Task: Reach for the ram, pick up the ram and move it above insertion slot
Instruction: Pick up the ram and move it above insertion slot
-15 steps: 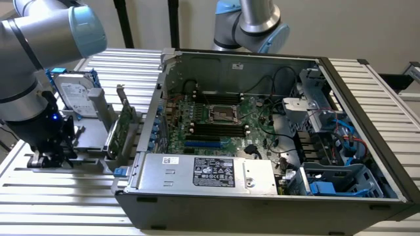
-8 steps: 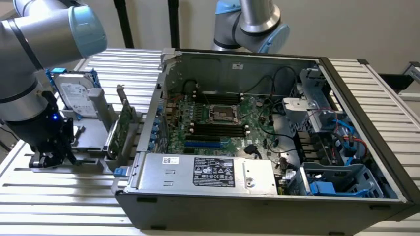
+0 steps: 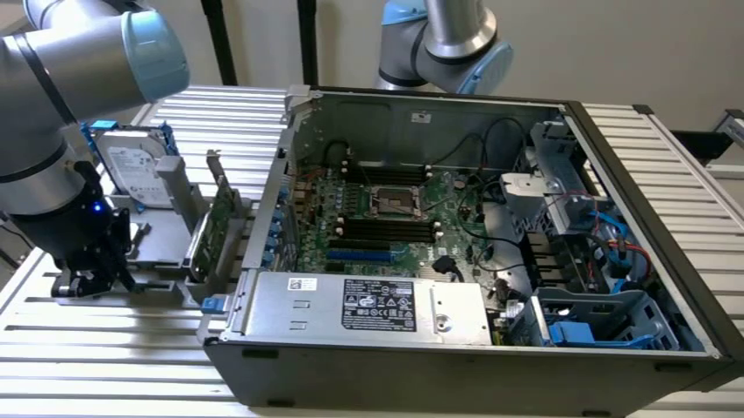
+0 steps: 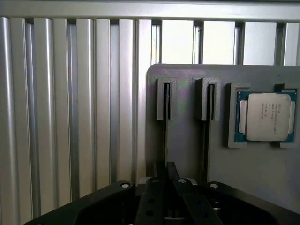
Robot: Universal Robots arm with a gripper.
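In the wrist view the ram [image 4: 165,140] shows edge-on as a thin dark strip standing in the near slot of a grey holder plate [image 4: 187,145]. My gripper [image 4: 167,165] sits over one end of that strip, its fingers drawn together on it. In the exterior view my gripper [image 3: 96,280] is low over the holder [image 3: 157,252], at the exterior view's left of the open computer case. The black memory insertion slots [image 3: 389,231] lie on the motherboard inside the case, above and below the processor socket [image 3: 393,202].
A processor chip [image 4: 267,116] rests in a pocket on the holder, beside a second slot [image 4: 206,101]. A silver hard drive [image 3: 134,165] and a green card with a bracket [image 3: 215,228] stand between gripper and case wall [image 3: 279,174]. A second arm [image 3: 448,39] is behind the case.
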